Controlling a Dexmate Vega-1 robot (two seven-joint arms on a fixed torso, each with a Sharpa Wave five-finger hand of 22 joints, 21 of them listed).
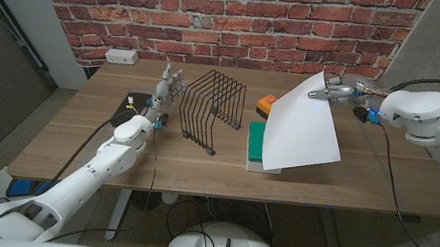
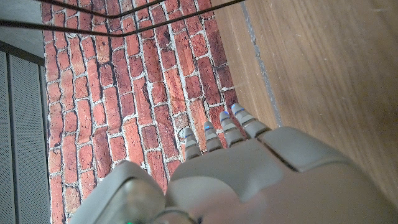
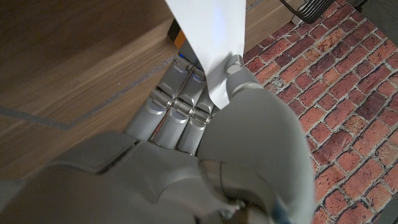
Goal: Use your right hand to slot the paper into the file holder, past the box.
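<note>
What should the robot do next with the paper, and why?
Probably carry it toward the robot's left. The right hand pinches the paper by a corner, hanging over the green box, while the wire file holder stands farther left.

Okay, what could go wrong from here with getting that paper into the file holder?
The right hand pinches the paper only at one corner, so the sheet hangs loose and may swing or slip. Its lower edge hangs by the green box and could catch there. A floppy sheet may also strike the file holder wires.
</note>
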